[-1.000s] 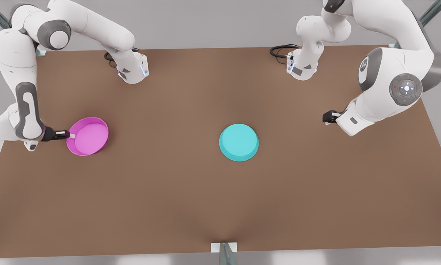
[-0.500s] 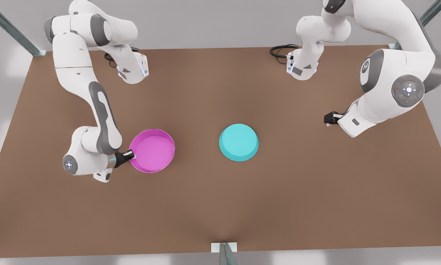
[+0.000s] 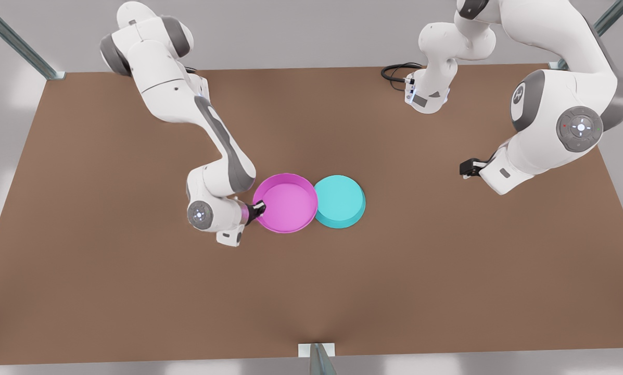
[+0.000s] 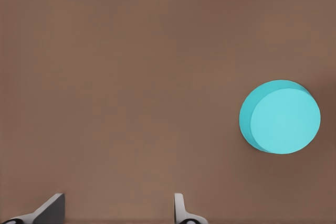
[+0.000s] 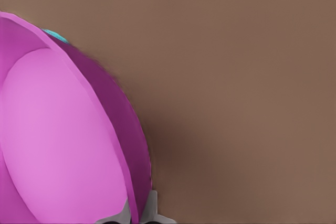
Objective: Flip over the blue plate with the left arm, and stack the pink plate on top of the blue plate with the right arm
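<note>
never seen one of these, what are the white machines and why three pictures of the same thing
The white machines are two robot arms bolted to a brown table, drawn by a simulator. Each ends in a gripper with two fingers.

The wide picture comes from a camera above the table. The other two come from cameras on the arms' wrists, looking past their own fingers.

Two dishes are in play. The blue plate lies upside down on the table. The right gripper, on the front view's left, pinches the rim of the pink plate, holding it open side up beside the blue one, just overlapping its edge.

The left gripper, on the front view's right, waits open, holding nothing.
</note>
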Robot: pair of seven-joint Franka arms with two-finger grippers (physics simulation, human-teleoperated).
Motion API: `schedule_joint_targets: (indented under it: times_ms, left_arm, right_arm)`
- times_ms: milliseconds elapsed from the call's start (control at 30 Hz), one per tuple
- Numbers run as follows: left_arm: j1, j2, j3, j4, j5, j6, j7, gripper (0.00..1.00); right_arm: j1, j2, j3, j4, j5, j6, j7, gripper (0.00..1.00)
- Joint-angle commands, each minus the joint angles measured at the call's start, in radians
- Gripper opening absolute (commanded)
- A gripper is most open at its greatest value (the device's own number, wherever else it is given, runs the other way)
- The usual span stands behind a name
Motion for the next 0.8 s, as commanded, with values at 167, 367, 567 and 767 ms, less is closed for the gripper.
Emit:
schedule_joint_targets:
  times_ms: [167, 367, 567, 767]
  left_arm:
    - [0.0, 0.0, 0.0, 0.0, -0.001, -0.002, -0.003, 1.0]
    - [0.0, 0.0, 0.0, 0.0, 0.001, 0.0, 0.0, 1.0]
    - [0.002, 0.023, 0.0, 0.0, 0.002, 0.002, -0.002, 1.0]
    - [0.002, 0.023, 0.0, 0.0, 0.006, 0.003, -0.003, 1.0]
  right_arm:
    - [0.085, 0.065, 0.02, 0.082, 0.037, 0.061, 0.184, 0.21]
    - [0.142, 0.121, 0.049, 0.107, 0.066, 0.175, 0.218, 0.21]
    - [0.171, 0.158, 0.072, 0.13, 0.066, 0.223, 0.264, 0.21]
    - [0.199, 0.189, 0.071, 0.136, 0.066, 0.224, 0.266, 0.21]
